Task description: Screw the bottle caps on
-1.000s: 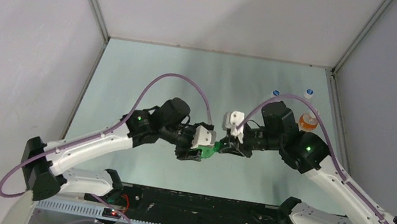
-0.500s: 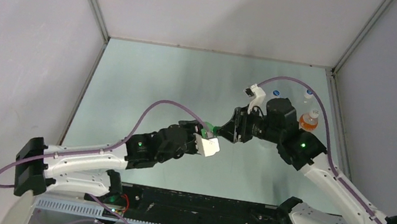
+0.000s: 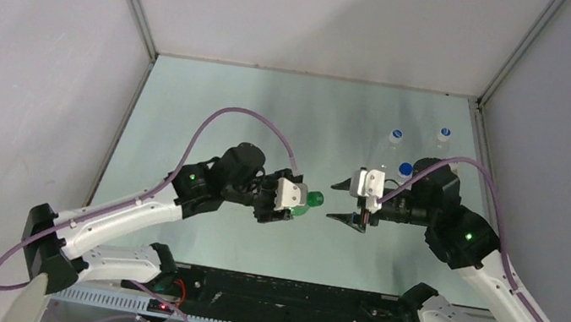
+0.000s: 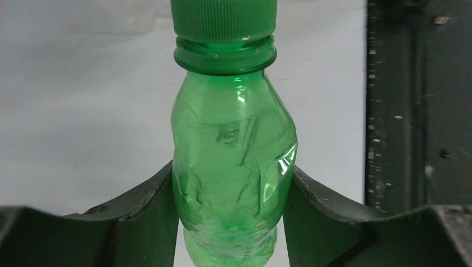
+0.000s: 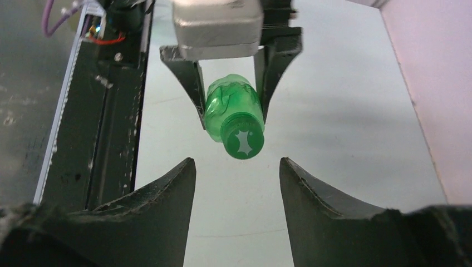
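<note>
Danger here: the green cap [image 5: 242,140] sits on the neck of the green bottle [image 4: 234,139], perhaps only loosely. If the right gripper [image 5: 238,167] closes off-centre, it could knock the cap askew or twist the soft, crumpled bottle in its hold. That right gripper gapes wide and empty just short of the cap, touching nothing, while the left gripper [image 4: 232,192] is clamped around the bottle's belly.
</note>
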Tool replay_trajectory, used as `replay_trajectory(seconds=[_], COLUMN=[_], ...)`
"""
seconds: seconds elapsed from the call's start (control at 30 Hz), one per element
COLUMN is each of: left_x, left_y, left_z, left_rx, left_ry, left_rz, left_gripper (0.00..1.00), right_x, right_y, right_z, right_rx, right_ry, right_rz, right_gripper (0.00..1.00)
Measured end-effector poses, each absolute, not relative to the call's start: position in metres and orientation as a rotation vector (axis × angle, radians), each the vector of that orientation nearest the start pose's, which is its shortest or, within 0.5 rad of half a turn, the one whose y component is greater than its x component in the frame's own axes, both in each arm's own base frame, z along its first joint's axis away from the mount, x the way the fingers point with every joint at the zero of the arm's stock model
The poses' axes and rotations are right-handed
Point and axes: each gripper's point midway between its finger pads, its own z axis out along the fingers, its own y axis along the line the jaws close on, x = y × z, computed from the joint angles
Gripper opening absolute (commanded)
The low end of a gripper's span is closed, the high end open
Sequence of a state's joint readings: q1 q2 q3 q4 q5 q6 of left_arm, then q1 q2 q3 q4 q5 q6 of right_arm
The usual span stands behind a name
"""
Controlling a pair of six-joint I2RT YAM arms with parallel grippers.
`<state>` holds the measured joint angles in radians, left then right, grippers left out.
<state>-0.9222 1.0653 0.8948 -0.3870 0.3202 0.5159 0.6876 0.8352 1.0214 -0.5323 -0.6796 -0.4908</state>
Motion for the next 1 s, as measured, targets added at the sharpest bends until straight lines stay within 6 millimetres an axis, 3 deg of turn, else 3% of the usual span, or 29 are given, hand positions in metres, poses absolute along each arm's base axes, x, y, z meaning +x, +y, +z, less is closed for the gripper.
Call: replay_trajectory(seconds=[0.33,0.7,0.87,1.0], left_x=[0.138,0.128,0.128,0.140], left_y=[-0.297,-0.298,-0.297,-0.294], left_z=[0.193,0.194,0.193,0.191], left_rx=[1.708,1.729,1.730,1.695], left_ry=[1.507,1.495,1.503,1.525], left_rz=[-0.804,-0.865,-0.864,-0.753], left_gripper=[0.10,0.10,0.11,0.11], right_x=[0.127,0.118,0.121,0.132], right_y=[0.253,0.264,0.268,0.271], right_z=[0.277,0.271,0.268,0.266], right_rx=[-1.642,-1.701,-1.698,-1.618], right_ry=[1.180,1.150,1.169,1.300], right_rz=[0.823,0.862,0.867,0.866], right_gripper=[0.52,0.43,0.19,0.01])
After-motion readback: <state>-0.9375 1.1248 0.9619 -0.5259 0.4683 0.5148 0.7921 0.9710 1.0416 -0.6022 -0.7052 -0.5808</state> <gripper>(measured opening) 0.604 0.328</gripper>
